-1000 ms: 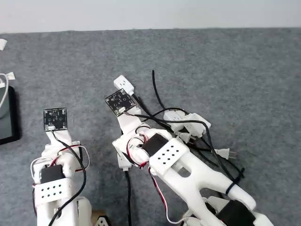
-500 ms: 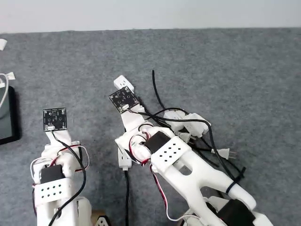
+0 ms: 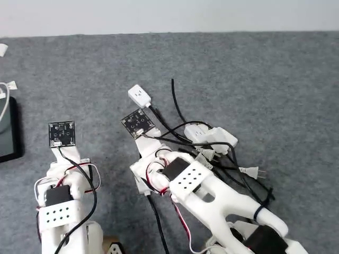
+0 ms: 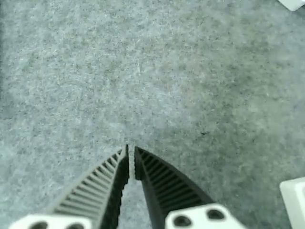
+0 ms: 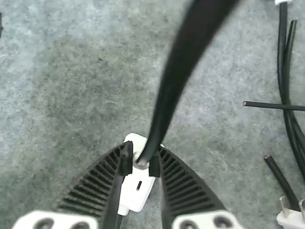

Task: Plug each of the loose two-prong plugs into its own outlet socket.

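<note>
While the grey felt-like surface (image 3: 275,74) spreads under everything, the right arm (image 3: 222,198) lies across the lower middle of the high view, angled up toward the left. The left arm (image 3: 61,203) stands at the lower left, well apart from it.

A tangle of black cords (image 3: 233,159) lies on the surface beside the right arm, on its right. Two white outlet sockets (image 3: 212,136) sit close together at the tangle's upper edge. A third outlet socket (image 3: 139,95) lies apart, farther up the surface, face up at the end of its own cord.

The right gripper (image 5: 139,153) is clamped tight on a small white connector (image 5: 137,188). A black cord (image 5: 188,57) comes out of the connector between the fingers. Whether this piece is a plug or a socket cannot be told.

The left gripper (image 4: 131,150) hangs over bare surface with its fingers drawn together to a thin sliver. It holds nothing.

A loose two-prong plug (image 3: 251,171) lies at the right edge of the tangle, prongs pointing away from the arm and plugged into nothing.
</note>
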You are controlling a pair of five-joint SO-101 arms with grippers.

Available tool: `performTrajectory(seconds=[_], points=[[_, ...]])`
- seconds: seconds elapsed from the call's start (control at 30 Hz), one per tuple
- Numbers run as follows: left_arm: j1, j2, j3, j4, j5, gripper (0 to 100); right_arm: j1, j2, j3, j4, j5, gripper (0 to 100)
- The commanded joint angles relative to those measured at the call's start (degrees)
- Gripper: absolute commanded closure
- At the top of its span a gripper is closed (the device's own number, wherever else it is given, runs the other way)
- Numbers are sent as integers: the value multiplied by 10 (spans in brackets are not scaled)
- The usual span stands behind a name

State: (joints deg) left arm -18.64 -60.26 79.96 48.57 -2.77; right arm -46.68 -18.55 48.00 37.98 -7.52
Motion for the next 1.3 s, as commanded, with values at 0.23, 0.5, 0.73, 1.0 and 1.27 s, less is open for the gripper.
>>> performTrajectory(seconds=[0.23,0.5,0.73,1.0,1.27], points=[[-2,-4,-34,-14,6,984,-49,51,-13,25,62,986],[-4,-4,-36,-14,6,984,-74,58,-31,56,26,773],[-4,-4,-36,-14,6,984,-102,59,-40,64,14,772],[-7,-7,-37,-14,6,984,-107,65,-39,36,-12,772],[-26,-4,-47,-14,6,984,-97,173,-126,80,-11,776]])
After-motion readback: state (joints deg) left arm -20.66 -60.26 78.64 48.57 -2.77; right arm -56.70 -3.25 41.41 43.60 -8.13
